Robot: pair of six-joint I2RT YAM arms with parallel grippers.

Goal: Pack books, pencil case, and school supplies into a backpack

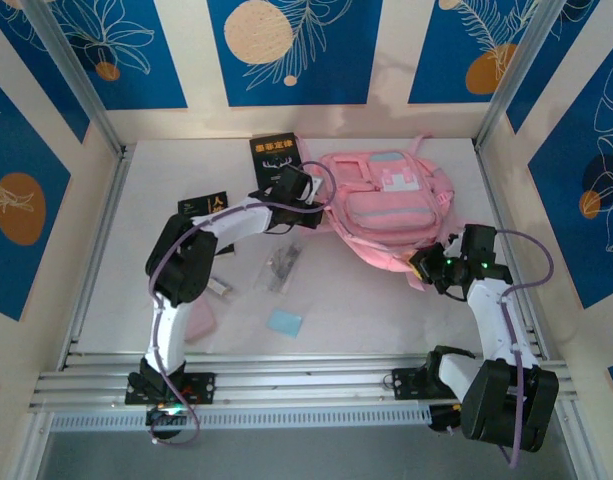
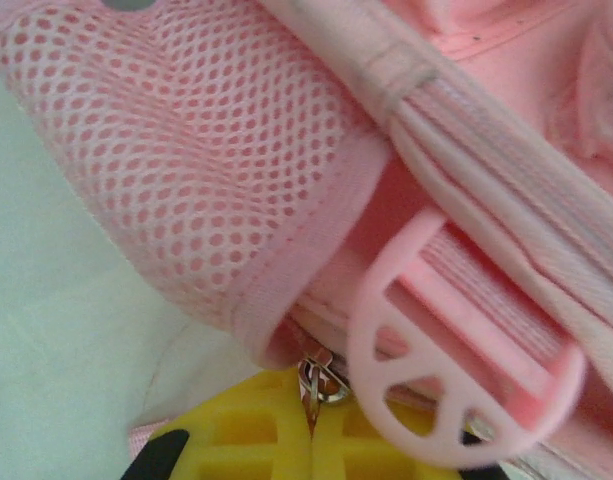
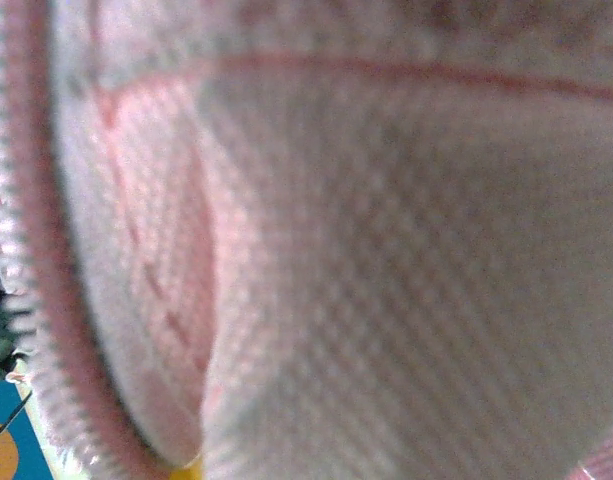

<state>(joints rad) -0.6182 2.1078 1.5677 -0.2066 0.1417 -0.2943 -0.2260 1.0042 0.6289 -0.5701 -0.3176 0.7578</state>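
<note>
White table (image 1: 366,315), backpack (image 1: 386,205) (blue walls (image 1: 336,70))

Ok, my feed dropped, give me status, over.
Left gripper shut on zipper pull; right gripper against backpack, grip unclear. Books, pouch, pad not yet packed.

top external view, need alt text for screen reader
Two robot arms meet a pink backpack on a table, left gripper at its left edge, right gripper at its near right corner. Books, a clear bag and a blue pad lie left.
</note>
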